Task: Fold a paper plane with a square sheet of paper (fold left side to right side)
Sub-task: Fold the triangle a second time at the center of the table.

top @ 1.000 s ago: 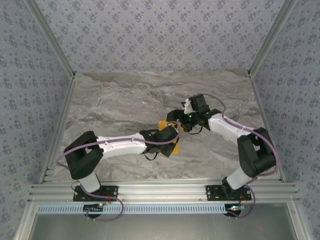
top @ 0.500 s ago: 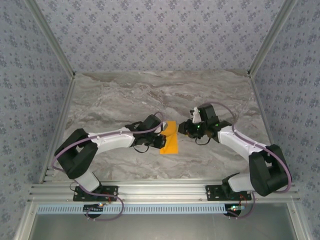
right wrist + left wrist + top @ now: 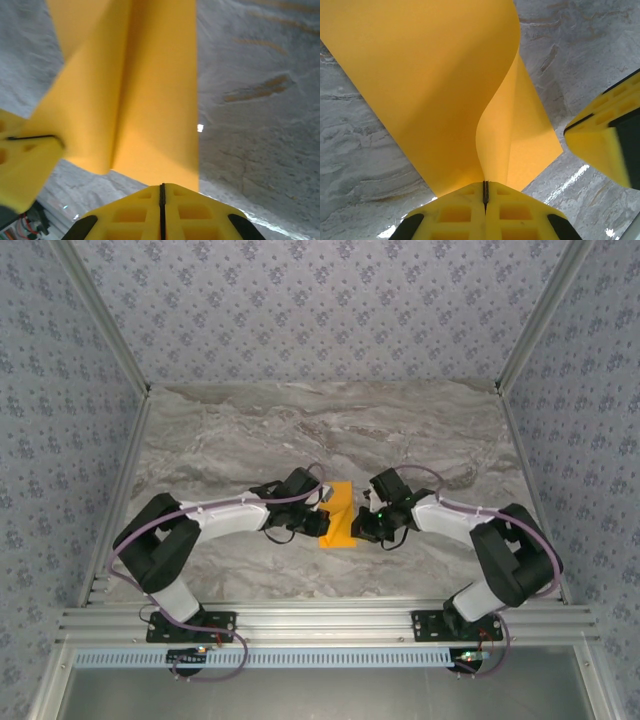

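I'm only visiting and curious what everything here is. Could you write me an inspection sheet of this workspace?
Surface: grey marbled table.
Job's things: orange-yellow sheet of paper, partly folded, curving up between the two arms.
Clutter: nothing seen.
Hands: left hand shut on one edge of the sheet; right hand nearly shut, empty, just by the other edge.
Cables: purple cables run along both arms.
Surroundings: patterned walls; metal rails at the near edge.

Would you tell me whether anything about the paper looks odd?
The square sheet of paper is not flat: pinched by the left claw, its layers bow apart in a loose curve.
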### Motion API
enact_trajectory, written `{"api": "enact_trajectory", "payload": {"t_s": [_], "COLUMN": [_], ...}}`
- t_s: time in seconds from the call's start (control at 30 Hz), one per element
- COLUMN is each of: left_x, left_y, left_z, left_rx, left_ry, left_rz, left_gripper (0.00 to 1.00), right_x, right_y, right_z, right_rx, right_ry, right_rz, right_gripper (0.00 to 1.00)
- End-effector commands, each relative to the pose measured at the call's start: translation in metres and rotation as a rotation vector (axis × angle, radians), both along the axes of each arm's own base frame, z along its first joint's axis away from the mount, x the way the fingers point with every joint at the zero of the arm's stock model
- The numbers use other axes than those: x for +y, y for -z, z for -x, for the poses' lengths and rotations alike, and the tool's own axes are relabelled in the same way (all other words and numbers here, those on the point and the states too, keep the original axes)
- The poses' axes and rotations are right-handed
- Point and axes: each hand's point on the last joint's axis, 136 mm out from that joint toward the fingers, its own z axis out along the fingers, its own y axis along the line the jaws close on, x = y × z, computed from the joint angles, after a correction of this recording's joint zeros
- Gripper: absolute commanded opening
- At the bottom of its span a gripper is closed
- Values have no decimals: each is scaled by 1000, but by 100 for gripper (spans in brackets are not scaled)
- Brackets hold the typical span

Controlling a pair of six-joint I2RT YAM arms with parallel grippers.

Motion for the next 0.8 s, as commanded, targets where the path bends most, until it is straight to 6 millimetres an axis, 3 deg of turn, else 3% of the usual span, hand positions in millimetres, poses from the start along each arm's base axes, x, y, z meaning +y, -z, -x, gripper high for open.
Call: {"api": "enact_trajectory", "payload": {"t_s": [0.0, 0.37, 0.77], "left_x": [0, 6, 7], "left_y": [0, 9, 15], "left_z": [-5, -13, -20], "left_rx": [-8, -17, -24], "left_ry": [17, 27, 20], "left_rz": [-30, -83, -99], "left_gripper": [1, 1, 1], "right_x": [-3, -15, -15], "right_y": [8, 23, 26], "right_z": [2, 12, 15], "right_rx": [25, 67, 75], "right_ry": [-15, -38, -52], "right_rz": [62, 155, 173], "right_gripper": [11, 11, 11]}}
